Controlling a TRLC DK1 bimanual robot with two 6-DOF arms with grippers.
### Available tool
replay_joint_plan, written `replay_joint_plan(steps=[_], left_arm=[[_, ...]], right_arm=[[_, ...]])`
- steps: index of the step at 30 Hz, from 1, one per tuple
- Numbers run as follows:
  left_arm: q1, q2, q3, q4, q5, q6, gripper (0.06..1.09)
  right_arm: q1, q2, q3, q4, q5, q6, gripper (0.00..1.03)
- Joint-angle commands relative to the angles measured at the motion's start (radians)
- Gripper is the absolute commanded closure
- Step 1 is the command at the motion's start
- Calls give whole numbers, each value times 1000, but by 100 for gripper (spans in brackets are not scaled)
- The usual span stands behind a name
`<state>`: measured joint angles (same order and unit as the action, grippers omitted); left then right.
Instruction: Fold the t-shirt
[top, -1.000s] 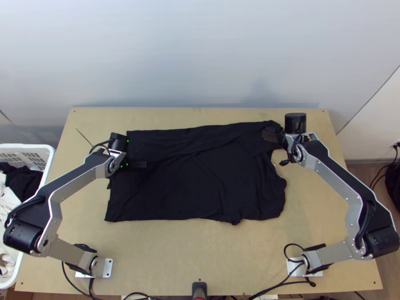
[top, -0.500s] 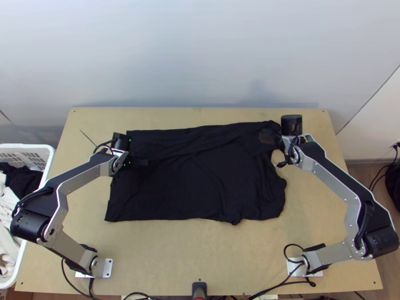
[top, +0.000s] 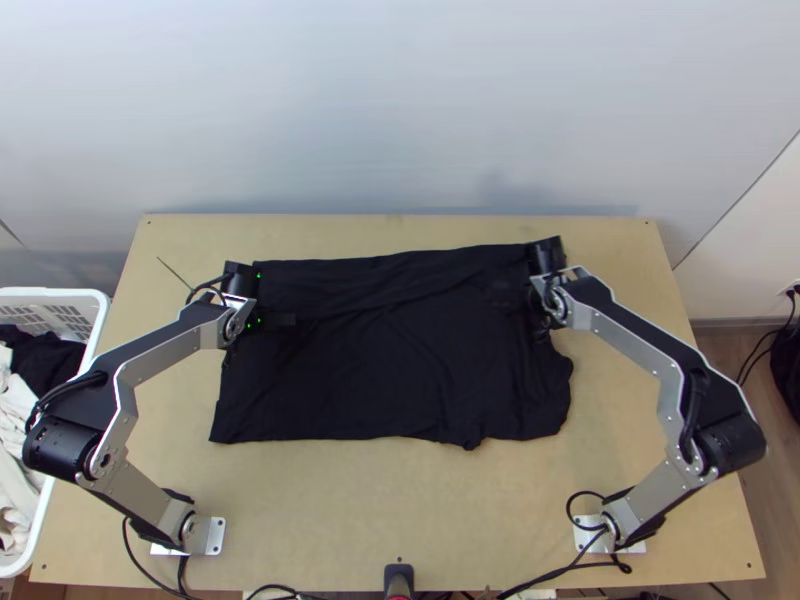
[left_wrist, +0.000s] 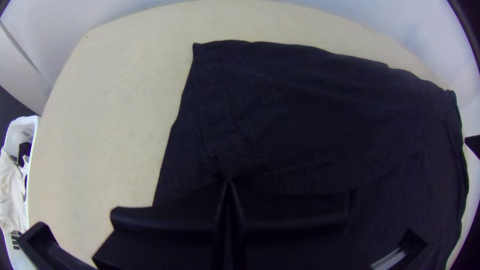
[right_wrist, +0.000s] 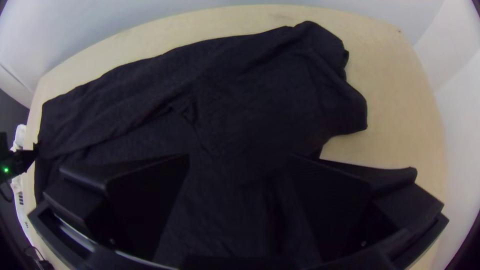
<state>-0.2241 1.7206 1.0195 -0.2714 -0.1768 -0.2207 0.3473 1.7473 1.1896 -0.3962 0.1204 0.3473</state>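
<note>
Black t-shirt (top: 400, 385) lies across the middle of the tabletop (top: 340, 515), a long band folded over on its far side. White basket (top: 60, 293) off the left edge, dark cloth (top: 45, 362) and pale cloth (top: 12, 410) inside. My two arms overhang the shirt's ends. My left tool (top: 292, 320): fingers together over the fabric; can't tell if any is pinched. My right tool (top: 500, 295): fingers wide apart above the shirt, gripping none.
</note>
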Motion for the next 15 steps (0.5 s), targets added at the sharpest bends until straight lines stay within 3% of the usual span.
replay_joint_plan(steps=[1,15], left_arm=[[3,5,5,1,0,-3,105],[8,25,21,-2,0,3,105]], right_arm=[[44,73,39,-50,-25,-1,12],[42,161,82,-39,-25,-1,12]])
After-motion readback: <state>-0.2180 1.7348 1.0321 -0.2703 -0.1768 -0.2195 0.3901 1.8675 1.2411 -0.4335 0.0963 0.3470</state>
